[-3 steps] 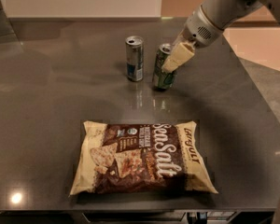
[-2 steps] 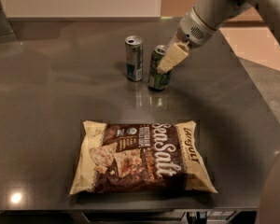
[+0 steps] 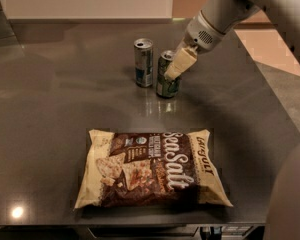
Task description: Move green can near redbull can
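Observation:
The green can (image 3: 165, 87), dark green with a silver top, stands on the dark grey table (image 3: 50, 124) at the back centre, leaning slightly. The redbull can (image 3: 143, 63), slim and silver with a blue lower band, stands upright just to its left, a small gap apart. My gripper (image 3: 172, 72) reaches in from the upper right and its cream fingers (image 3: 180, 63) are open around the upper part of the green can.
A large brown and cream bag of sea salt chips (image 3: 150, 168) lies flat at the table's front centre. The table's right edge (image 3: 272, 91) runs along a tan floor. Part of my grey arm (image 3: 292, 194) fills the lower right corner.
My gripper has carried the green can a little to the left, closing the gap to the redbull can. The redbull can and the chips bag have not moved.

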You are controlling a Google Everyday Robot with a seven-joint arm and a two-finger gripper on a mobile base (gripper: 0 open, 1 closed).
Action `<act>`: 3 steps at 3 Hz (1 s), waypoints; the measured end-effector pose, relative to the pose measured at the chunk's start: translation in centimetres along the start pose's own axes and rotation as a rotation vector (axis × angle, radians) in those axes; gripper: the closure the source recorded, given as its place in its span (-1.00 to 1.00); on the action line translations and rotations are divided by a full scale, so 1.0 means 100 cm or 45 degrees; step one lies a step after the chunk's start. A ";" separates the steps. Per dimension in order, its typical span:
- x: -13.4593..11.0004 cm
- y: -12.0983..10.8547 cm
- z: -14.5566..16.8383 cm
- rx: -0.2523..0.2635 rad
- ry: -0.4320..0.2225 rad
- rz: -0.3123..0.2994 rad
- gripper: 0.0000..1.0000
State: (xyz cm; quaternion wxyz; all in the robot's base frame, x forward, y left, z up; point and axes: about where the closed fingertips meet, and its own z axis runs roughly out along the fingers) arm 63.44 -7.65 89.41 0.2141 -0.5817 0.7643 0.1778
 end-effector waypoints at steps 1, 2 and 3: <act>-0.001 -0.001 0.003 -0.003 -0.001 -0.001 -0.73; -0.002 -0.001 0.006 -0.005 -0.002 -0.001 -1.00; -0.002 -0.001 0.006 -0.005 -0.002 -0.001 -1.00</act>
